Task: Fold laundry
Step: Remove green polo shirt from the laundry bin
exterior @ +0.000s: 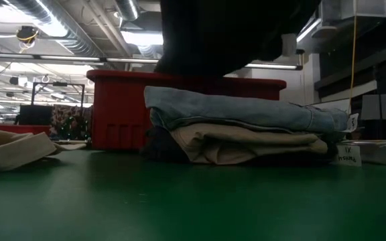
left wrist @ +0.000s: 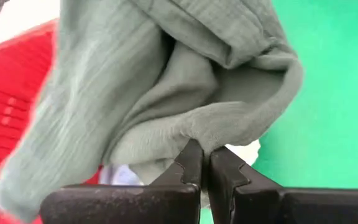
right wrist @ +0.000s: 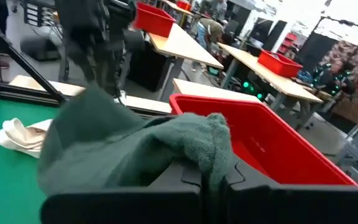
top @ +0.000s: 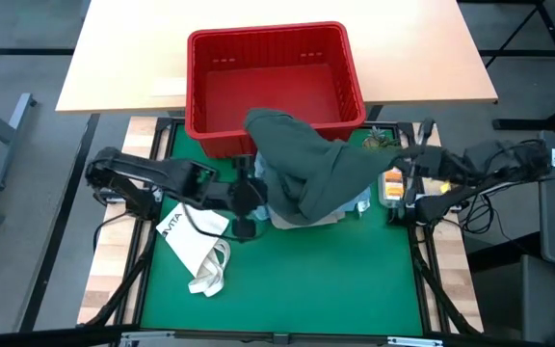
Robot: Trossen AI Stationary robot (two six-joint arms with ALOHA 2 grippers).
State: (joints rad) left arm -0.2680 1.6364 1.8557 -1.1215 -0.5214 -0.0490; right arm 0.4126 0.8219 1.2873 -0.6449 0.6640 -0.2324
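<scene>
The dark green-grey garment (top: 306, 159) is bunched and held up between both grippers, over the near rim of the red basket (top: 268, 43) and above a folded stack. My left gripper (top: 261, 185) is shut on the garment's left side and my right gripper (top: 385, 162) on its right end. The stack (exterior: 246, 130) rests on the green mat, with a light blue piece (exterior: 240, 110) on top, a beige piece (exterior: 246, 144) under it and something dark at the bottom. In the low view the held garment (exterior: 226, 33) shows as a dark mass above the stack. My left gripper (left wrist: 202, 149) pinches a rounded fold of the green-grey garment (left wrist: 219, 127) between its two fingertips, with several layers bunched there. The cloth billows slack past the fingers, lifted off the mat. My right gripper (right wrist: 210, 177) pinches a bunched edge of the garment (right wrist: 216, 140) between its shut fingers. The cloth drapes away from them toward the left arm, held above the table.
A white tote bag (top: 196, 246) with loop handles lies on the mat at the near left, also in the low view (exterior: 12, 150). Small items (top: 391, 183) sit at the mat's right edge. Green mat (top: 306, 289) stretches in front of the stack.
</scene>
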